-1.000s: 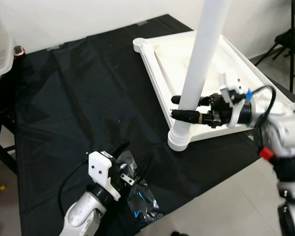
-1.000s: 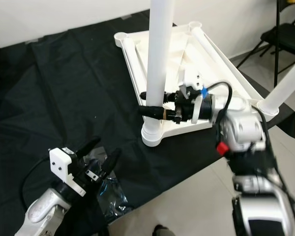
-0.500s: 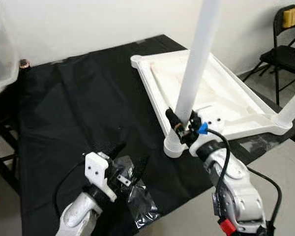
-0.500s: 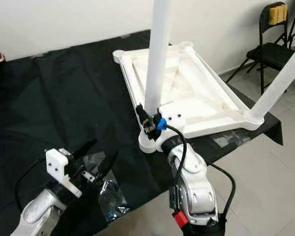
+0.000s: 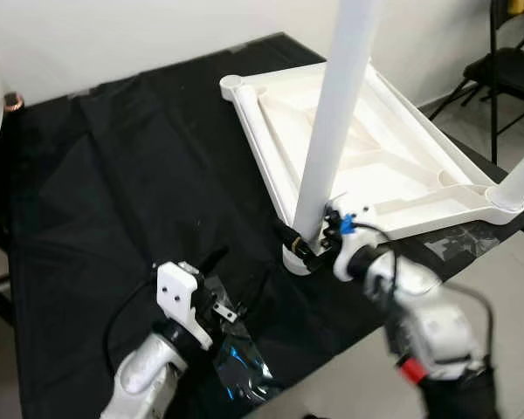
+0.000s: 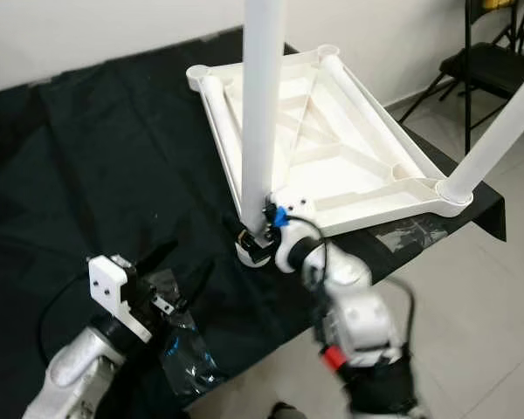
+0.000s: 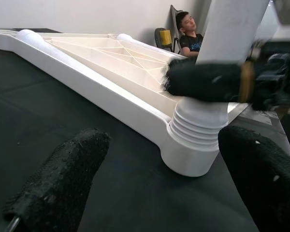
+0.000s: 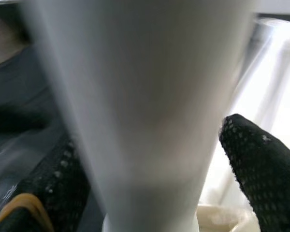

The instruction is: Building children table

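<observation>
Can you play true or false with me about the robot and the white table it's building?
1. The white tabletop lies upside down on a black cloth. True.
2. The right claw is around the table leg near its bottom. True.
3. The left claw is holding the leg too. False: it hovers open over a clear plastic bag.
4. The tabletop has four legs on. False: two legs stand up, and the far corner socket is empty.
</observation>
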Controlling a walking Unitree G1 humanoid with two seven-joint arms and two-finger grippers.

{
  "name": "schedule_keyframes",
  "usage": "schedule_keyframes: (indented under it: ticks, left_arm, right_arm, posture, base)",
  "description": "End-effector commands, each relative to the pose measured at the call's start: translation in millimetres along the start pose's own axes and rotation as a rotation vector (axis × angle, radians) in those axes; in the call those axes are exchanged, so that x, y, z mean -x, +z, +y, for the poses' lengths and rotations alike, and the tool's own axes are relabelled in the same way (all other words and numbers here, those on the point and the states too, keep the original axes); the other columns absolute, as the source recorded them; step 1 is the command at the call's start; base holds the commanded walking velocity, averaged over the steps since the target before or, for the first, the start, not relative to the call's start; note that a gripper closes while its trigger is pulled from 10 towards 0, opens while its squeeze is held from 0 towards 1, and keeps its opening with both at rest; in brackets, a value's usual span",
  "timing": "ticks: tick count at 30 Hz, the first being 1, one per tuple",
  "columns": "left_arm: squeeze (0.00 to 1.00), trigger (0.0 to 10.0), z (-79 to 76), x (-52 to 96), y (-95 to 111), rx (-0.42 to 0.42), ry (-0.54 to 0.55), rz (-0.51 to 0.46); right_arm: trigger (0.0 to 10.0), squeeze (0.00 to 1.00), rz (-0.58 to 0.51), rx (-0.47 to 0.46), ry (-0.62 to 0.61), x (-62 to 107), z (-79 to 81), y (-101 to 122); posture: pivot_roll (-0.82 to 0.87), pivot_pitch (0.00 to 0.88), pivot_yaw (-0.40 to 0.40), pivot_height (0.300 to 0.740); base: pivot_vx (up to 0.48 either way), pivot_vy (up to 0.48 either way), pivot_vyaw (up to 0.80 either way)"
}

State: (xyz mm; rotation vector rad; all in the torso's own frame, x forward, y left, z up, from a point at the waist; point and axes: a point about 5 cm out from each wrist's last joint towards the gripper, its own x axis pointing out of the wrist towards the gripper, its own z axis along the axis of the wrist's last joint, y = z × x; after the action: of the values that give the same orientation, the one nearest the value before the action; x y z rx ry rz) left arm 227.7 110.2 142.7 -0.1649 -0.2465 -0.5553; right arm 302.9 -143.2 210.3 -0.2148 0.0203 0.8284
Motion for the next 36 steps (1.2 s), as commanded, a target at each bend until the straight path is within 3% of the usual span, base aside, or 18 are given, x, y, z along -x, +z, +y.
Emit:
schedule_keyframes:
  ticks: [1, 5, 11, 13, 14, 22, 28, 30, 31, 33, 34, 35, 36]
  left_arm:
    - [0.0, 10.0, 0.0, 3.8, -5, 0.002, 0.011, 0.015]
    - [0.0, 10.0, -0.7, 3.8, -5, 0.002, 0.012, 0.015]
    - [0.0, 10.0, -2.1, 4.7, -6, 0.001, 0.013, 0.017]
    - [0.0, 10.0, -2.4, 4.8, -6, 0.001, 0.012, 0.017]
    - [0.0, 10.0, -2.8, 5.0, -6, 0.001, 0.012, 0.017]
    - [0.0, 10.0, -3.4, 5.5, -5, 0.001, 0.014, 0.016]
    - [0.0, 10.0, -3.2, 5.4, -4, 0.003, 0.013, 0.015]
    - [0.0, 10.0, -2.8, 5.9, -4, 0.003, 0.014, 0.013]
    - [0.0, 10.0, -2.8, 5.9, -4, 0.003, 0.014, 0.013]
    - [0.0, 10.0, -2.6, 6.2, -3, 0.002, 0.015, 0.011]
    - [0.0, 10.0, -2.1, 7.2, -2, 0.001, 0.016, 0.011]
    - [0.0, 10.0, -1.6, 8.0, -1, -0.001, 0.019, 0.01]
    - [0.0, 10.0, -1.6, 8.0, -1, -0.001, 0.019, 0.01]
  right_arm:
    - [10.0, 0.0, -0.014, 0.009, 0.106, 2.2, -0.4, 2]
    - [10.0, 0.0, 0.004, 0.08, 0.234, 6.3, -14.5, 12]
    - [10.0, 0.0, -0.062, 0.114, 0.287, -3.2, -42.2, 39]
    - [10.0, 0.0, -0.07, 0.118, 0.29, -4.5, -44.8, 42]
    - [0.0, 0.0, -0.073, 0.12, 0.318, -5.0, -47.2, 44]
    - [0.0, 0.0, -0.058, 0.133, 0.416, 0.1, -51.6, 49]
    - [0.0, 0.0, -0.023, 0.109, 0.466, 8.3, -48.2, 37]
    - [0.0, 0.0, 0.009, 0.017, 0.483, 12.5, -26.2, 12]
    - [0.0, 0.0, 0.009, 0.017, 0.483, 12.5, -26.2, 12]
    - [0.0, 0.0, 0.049, -0.098, 0.428, 9.1, -0.9, -15]
    - [0.0, 0.0, 0.074, -0.142, 0.211, -3.3, 8.7, -33]
    - [0.0, 0.0, 0.094, -0.232, -0.208, -5.2, 10.9, -53]
    - [0.0, 0.0, 0.094, -0.232, -0.208, -5.2, 10.9, -53]
  posture:
    - [0.0, 0.193, 0.001, 0.74]
    - [0.01, 0.188, -0.001, 0.74]
    - [0.02, 0.185, -0.001, 0.74]
    - [0.02, 0.186, -0.001, 0.74]
    - [0.03, 0.189, -0.002, 0.74]
    - [0.03, 0.196, -0.001, 0.74]
    - [0.02, 0.204, 0.0, 0.74]
    - [0.01, 0.212, -0.005, 0.74]
    - [0.01, 0.212, -0.005, 0.74]
    - [0.01, 0.212, -0.005, 0.74]
    - [0.02, 0.222, -0.014, 0.74]
    - [0.01, 0.232, -0.012, 0.74]
    - [0.01, 0.232, -0.012, 0.74]
  base:
    - [0.0, 0.0, 0.0]
    - [0.0, 0.0, 0.0]
    - [0.0, 0.0, 0.0]
    - [0.0, 0.0, 0.0]
    - [0.0, 0.0, 0.0]
    - [0.0, 0.0, 0.0]
    - [0.0, 0.0, 0.0]
    - [0.0, 0.0, 0.0]
    - [0.0, 0.0, 0.0]
    - [0.0, 0.0, 0.0]
    - [0.0, 0.0, 0.0]
    - [0.0, 0.0, 0.0]
    - [0.0, 0.0, 0.0]
